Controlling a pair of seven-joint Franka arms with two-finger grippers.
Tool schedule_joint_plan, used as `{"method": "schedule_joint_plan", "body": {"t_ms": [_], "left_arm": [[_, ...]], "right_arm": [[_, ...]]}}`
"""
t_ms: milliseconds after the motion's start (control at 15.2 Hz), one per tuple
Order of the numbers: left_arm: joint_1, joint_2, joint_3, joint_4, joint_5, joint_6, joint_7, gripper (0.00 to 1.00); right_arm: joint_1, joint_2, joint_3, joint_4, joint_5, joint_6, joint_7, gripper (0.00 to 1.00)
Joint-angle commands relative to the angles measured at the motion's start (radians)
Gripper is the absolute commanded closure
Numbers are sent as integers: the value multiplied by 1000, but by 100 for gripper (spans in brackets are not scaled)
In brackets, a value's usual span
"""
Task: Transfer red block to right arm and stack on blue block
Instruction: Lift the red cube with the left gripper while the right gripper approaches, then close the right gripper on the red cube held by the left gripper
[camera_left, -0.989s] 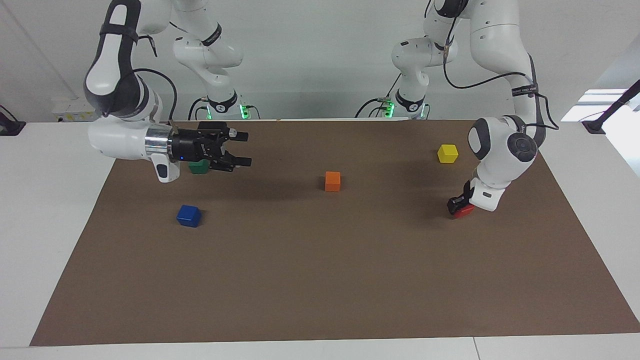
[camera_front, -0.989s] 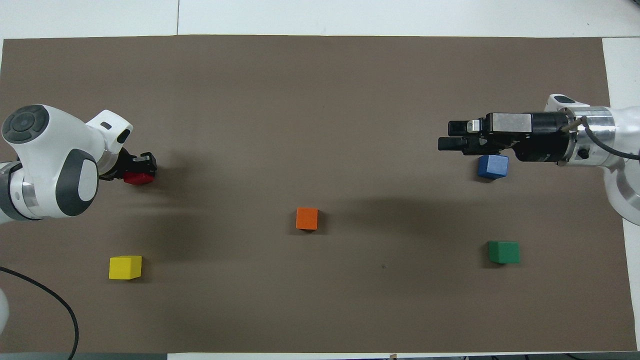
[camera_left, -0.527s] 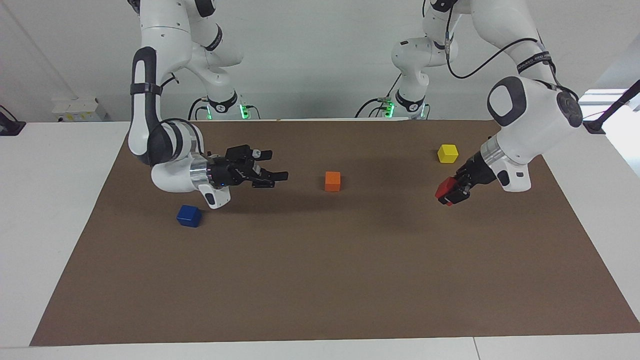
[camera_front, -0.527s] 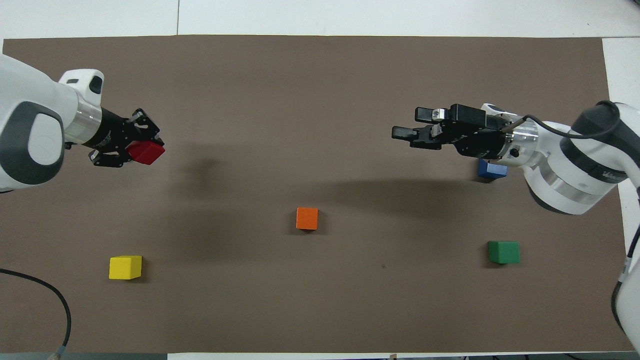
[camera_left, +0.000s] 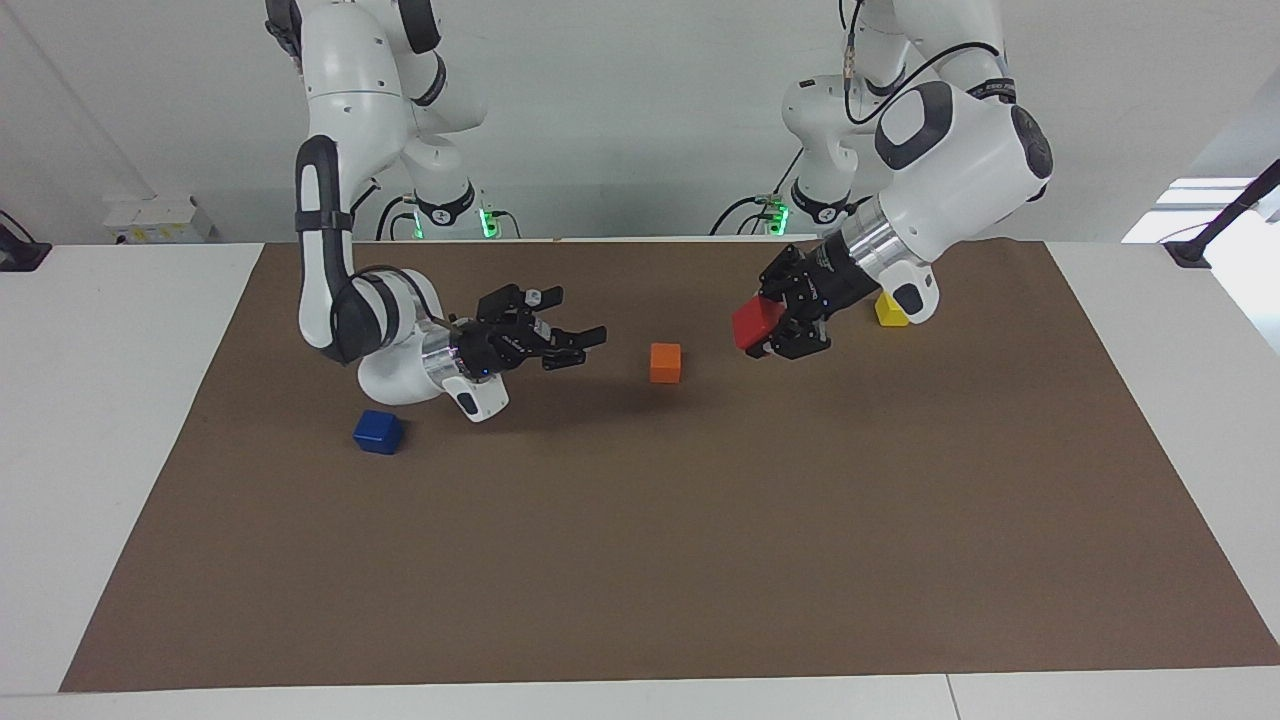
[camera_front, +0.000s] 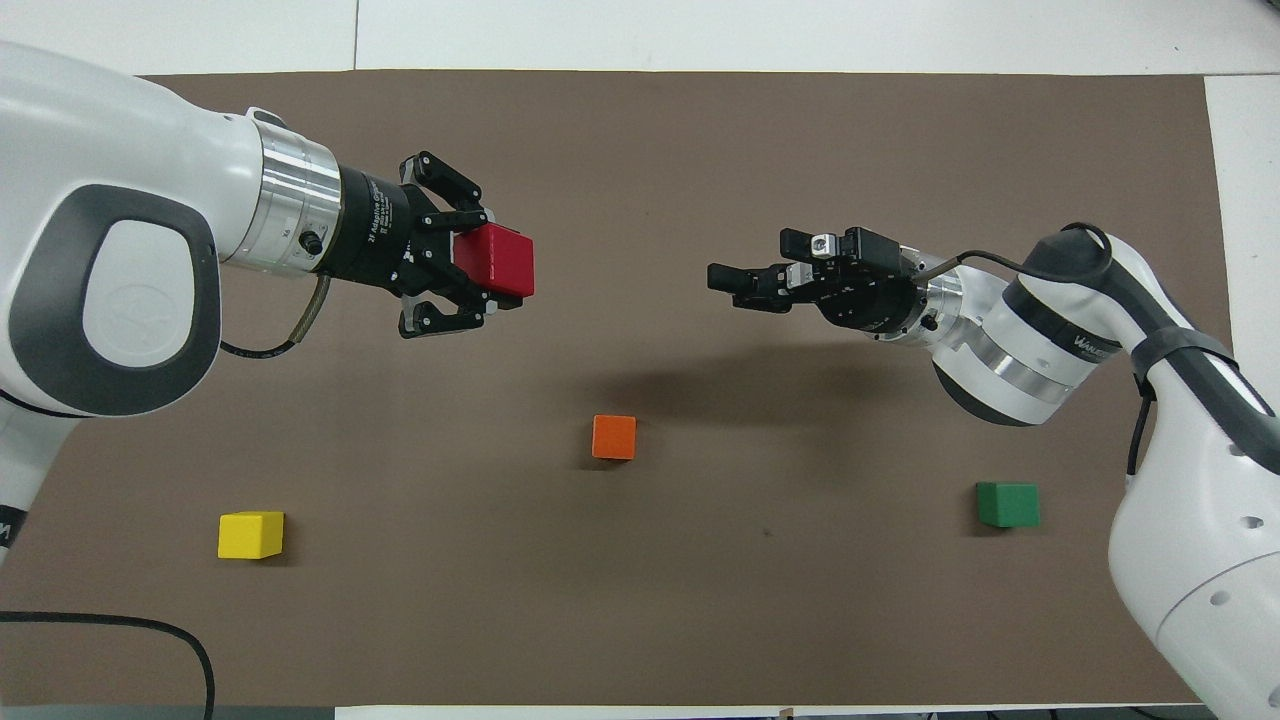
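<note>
My left gripper (camera_left: 775, 325) is shut on the red block (camera_left: 755, 323) and holds it tilted in the air over the mat, between the orange and yellow cubes; both also show in the overhead view, the gripper (camera_front: 478, 264) and the block (camera_front: 497, 260). My right gripper (camera_left: 580, 318) is open and empty, held level over the mat beside the orange cube, pointing at the red block with a gap between them; it also shows in the overhead view (camera_front: 748, 262). The blue block (camera_left: 378, 431) sits on the mat toward the right arm's end, beside the right wrist. In the overhead view the right arm hides it.
An orange cube (camera_left: 665, 362) sits mid-mat between the two grippers and below them. A yellow cube (camera_front: 250, 534) lies toward the left arm's end, a green cube (camera_front: 1007, 504) toward the right arm's end, both near the robots. The brown mat (camera_left: 640, 560) covers the table.
My left gripper lifted the red block off the mat and carried it toward the middle. My right gripper moved from over the blue block toward the middle, staying open.
</note>
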Motion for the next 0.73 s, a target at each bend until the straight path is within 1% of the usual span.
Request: {"method": "schedule_joint_plan", "body": {"t_ms": [0,132,264,396,462,659], "left_arm": [[-19,-20,5,-17,-84,24,-85,100],[-22,-45,3,-18,-118,37,-127,100],[-69,-51,5,-33,-119,98,-130,100],[-118,-68,3,-81,-127,187,-154,100],[-135,-73,3,-104,-151,222,-180,100],[-179,-82,5,-130,-173,282,-180,100]], "right_arm": [[7,12,2,3,26,-15,-20,0],[38,12,2,3,48,-8,-22,0],[59,12,2,0,61,9,-37,0],[61,12,2,-3,61,15,-43,0],[61,11,2,-5,62,17,-43,0],[59,11,2,-5,62,20,-45,0]]}}
